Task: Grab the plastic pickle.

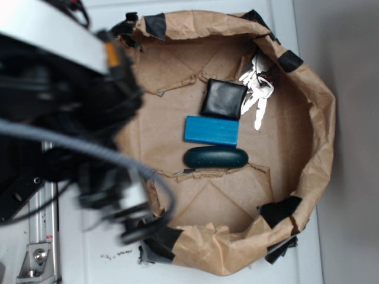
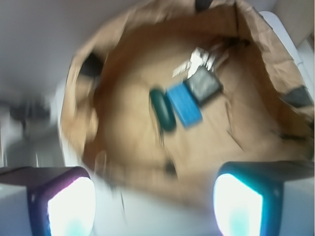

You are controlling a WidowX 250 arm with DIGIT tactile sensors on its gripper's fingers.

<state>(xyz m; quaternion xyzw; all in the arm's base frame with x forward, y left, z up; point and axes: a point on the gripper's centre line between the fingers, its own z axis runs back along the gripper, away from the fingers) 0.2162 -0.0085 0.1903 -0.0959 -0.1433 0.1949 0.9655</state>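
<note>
The arm fills the left of the exterior view, black and blurred, with a grey cable looping across it. In the wrist view the end effector (image 2: 155, 206) has its two fingers (image 2: 64, 206) spread wide apart, nothing between them.

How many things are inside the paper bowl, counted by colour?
Dark teal-green oblong plastic pickle: 1
Bright blue rectangular block: 1
Black square pad: 1
Silver metal bunch of keys: 1 bunch (the separate keys are too small to count)
Total: 4 things, all lying in the crumpled brown paper bowl.
</note>
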